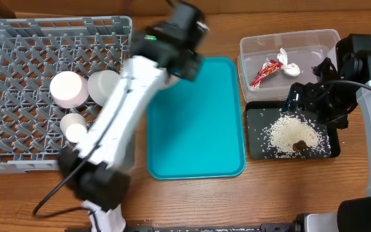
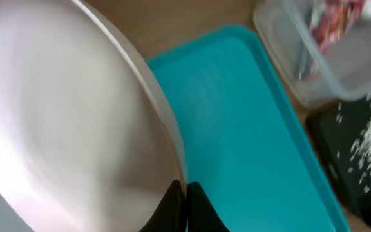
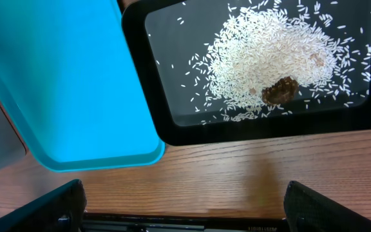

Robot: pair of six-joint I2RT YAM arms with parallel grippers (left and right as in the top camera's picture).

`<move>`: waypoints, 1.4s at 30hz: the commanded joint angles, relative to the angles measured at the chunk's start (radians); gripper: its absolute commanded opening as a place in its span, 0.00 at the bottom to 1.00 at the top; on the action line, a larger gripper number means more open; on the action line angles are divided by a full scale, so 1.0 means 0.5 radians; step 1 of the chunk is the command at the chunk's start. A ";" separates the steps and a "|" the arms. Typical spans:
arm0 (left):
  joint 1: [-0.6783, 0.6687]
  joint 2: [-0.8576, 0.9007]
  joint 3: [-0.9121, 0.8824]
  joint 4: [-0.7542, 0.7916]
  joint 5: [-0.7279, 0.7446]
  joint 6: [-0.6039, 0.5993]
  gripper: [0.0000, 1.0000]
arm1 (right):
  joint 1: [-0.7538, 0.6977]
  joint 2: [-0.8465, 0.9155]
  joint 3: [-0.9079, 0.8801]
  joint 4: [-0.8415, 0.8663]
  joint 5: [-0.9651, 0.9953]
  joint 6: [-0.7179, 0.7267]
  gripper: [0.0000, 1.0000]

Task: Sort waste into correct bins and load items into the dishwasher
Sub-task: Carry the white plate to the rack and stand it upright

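Note:
My left gripper is shut on the rim of a white plate, held above the left edge of the teal tray. In the overhead view the left gripper is over the tray's top left corner, and the arm hides the plate. My right gripper is open and empty over the black tray, which holds rice and a brown lump. Overhead it hovers at the black tray's far edge.
A grey dish rack at the left holds white cups. A clear bin at the back right holds a red wrapper and a white wrapper.

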 commanded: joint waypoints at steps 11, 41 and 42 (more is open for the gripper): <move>0.912 0.066 0.036 0.099 1.712 0.397 0.04 | 0.005 -0.021 0.008 0.002 -0.018 0.001 1.00; 1.358 0.166 0.041 0.043 1.647 0.401 1.00 | 0.005 -0.021 0.008 0.043 -0.016 0.000 1.00; 1.344 0.105 0.041 0.001 1.494 0.333 1.00 | 0.005 -0.021 0.008 0.060 -0.017 0.001 1.00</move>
